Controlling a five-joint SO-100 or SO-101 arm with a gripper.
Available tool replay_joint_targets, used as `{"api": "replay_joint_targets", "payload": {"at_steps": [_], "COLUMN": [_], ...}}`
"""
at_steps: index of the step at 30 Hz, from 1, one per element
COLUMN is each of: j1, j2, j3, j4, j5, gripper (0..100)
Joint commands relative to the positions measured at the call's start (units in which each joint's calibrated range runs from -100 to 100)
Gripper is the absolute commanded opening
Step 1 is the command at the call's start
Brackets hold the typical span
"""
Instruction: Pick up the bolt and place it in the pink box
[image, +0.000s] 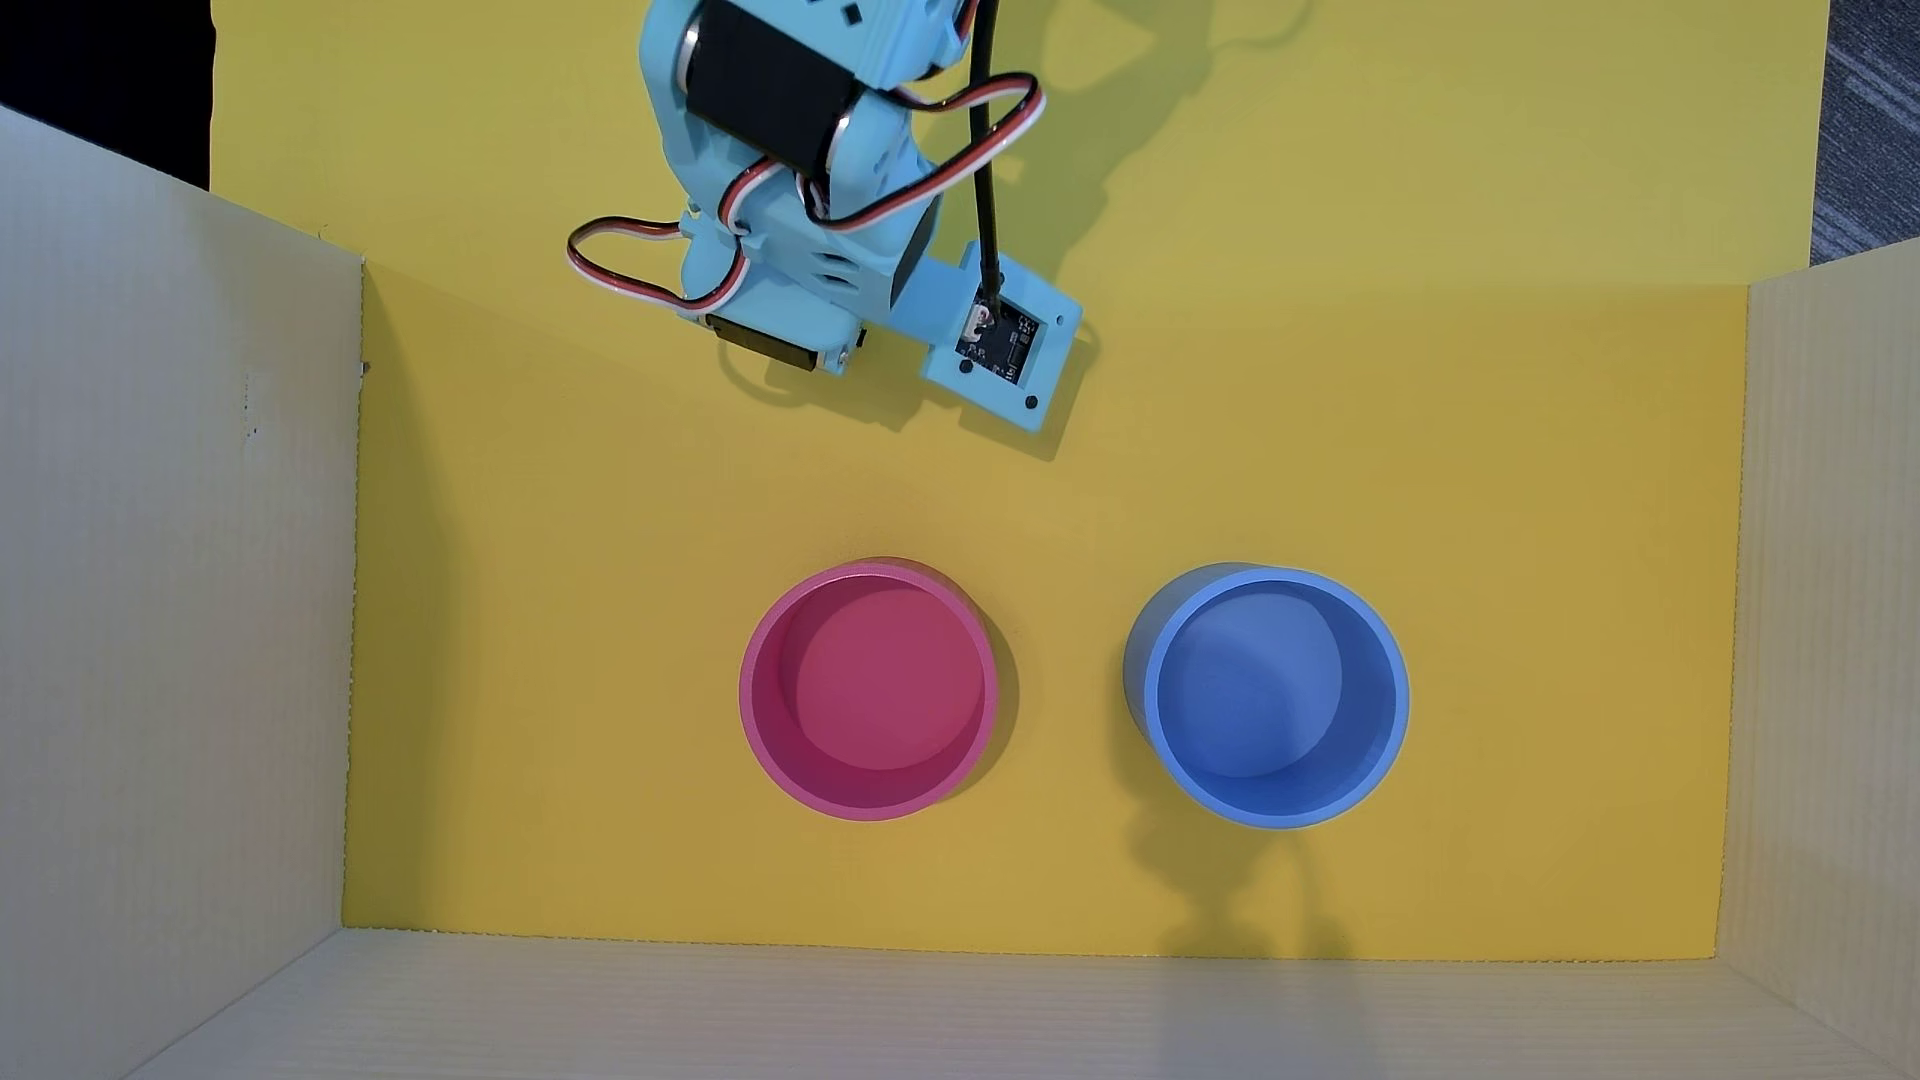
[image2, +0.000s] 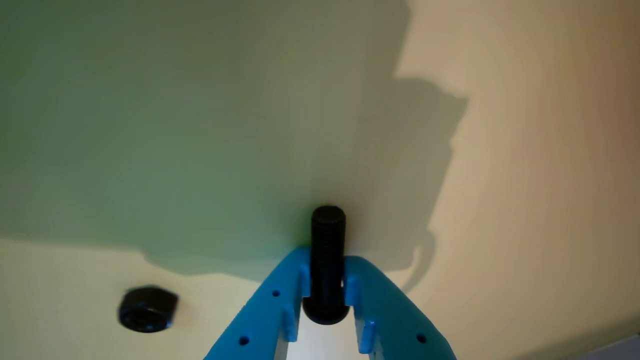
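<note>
In the wrist view the black bolt (image2: 327, 250) stands between my two blue fingers (image2: 280, 300). My gripper (image2: 327, 280) is shut on its threaded shaft, with the rounded head at the near end. The yellow floor lies just beyond the bolt's far tip. In the overhead view my light-blue arm (image: 790, 208) reaches in from the top; the fingers and the bolt are hidden under it. The round pink box (image: 869, 691) stands empty at the centre, well below the arm in that view.
A dark hexagonal nut (image2: 147, 309) lies on the yellow floor to the left of my fingers in the wrist view. A like-sized blue round container (image: 1270, 696) stands right of the pink box. Cardboard walls (image: 166, 582) enclose the left, right and bottom sides.
</note>
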Motion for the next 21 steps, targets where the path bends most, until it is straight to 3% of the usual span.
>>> {"api": "replay_joint_targets", "payload": {"at_steps": [1,12,21], "j1": [0.4,-0.2,-4.2], "j2": [-0.4,-0.4,0.3], "j3": [-5.7,-24.1,-34.3], "j4": [0.1,11.1,12.0], "j5": [0.1,-0.3,-3.9], "gripper": [1,1,1]}}
